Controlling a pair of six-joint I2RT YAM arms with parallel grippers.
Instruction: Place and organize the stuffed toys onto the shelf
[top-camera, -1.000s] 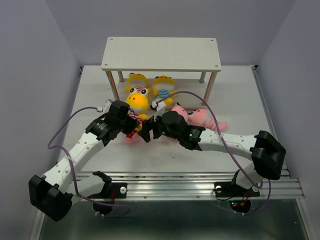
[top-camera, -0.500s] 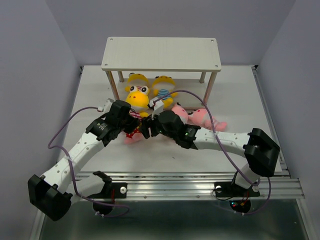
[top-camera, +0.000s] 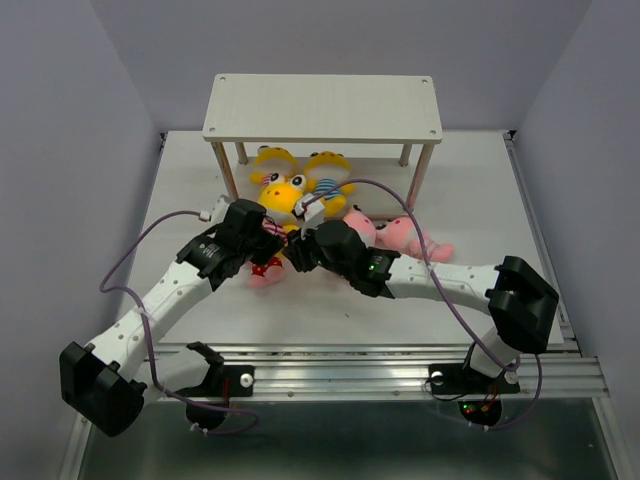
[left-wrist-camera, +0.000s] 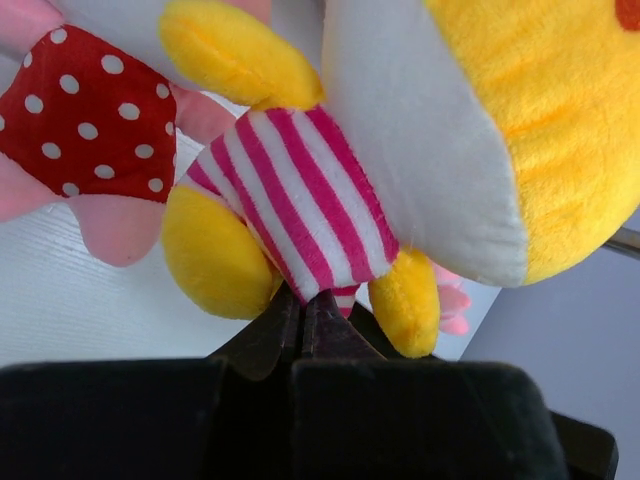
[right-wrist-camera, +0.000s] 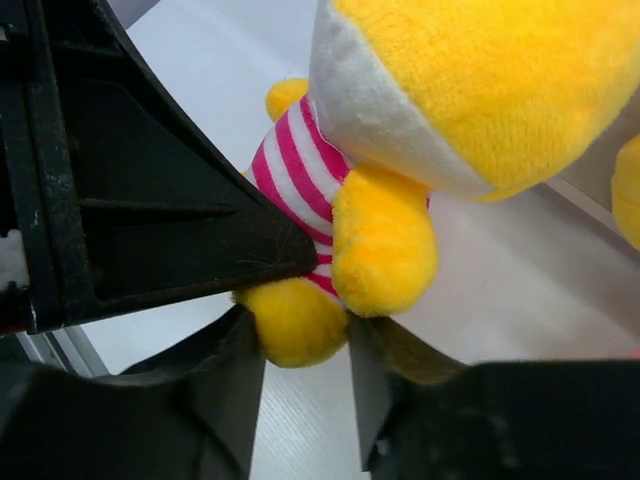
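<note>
A yellow stuffed toy (top-camera: 279, 194) in a pink-striped outfit (left-wrist-camera: 300, 200) hangs from my left gripper (top-camera: 269, 238), which is shut on the cloth at its lower hem (left-wrist-camera: 302, 300). My right gripper (top-camera: 293, 252) has come in from the right. Its jaws press on both sides of one yellow foot (right-wrist-camera: 295, 322) of that same toy. The shelf (top-camera: 322, 108) stands at the back with its top board bare. Two more yellow toys (top-camera: 327, 176) sit under it. A pink toy in red polka dots (top-camera: 264, 270) lies below the left gripper.
Two pink toys (top-camera: 405, 235) lie on the table just behind the right arm. The shelf's thin legs (top-camera: 420, 180) stand close behind the yellow toys. The left gripper's black finger (right-wrist-camera: 150, 220) fills the left side of the right wrist view.
The right gripper has closed from wide open onto the toy's foot. The held yellow toy has shifted slightly to the right.
</note>
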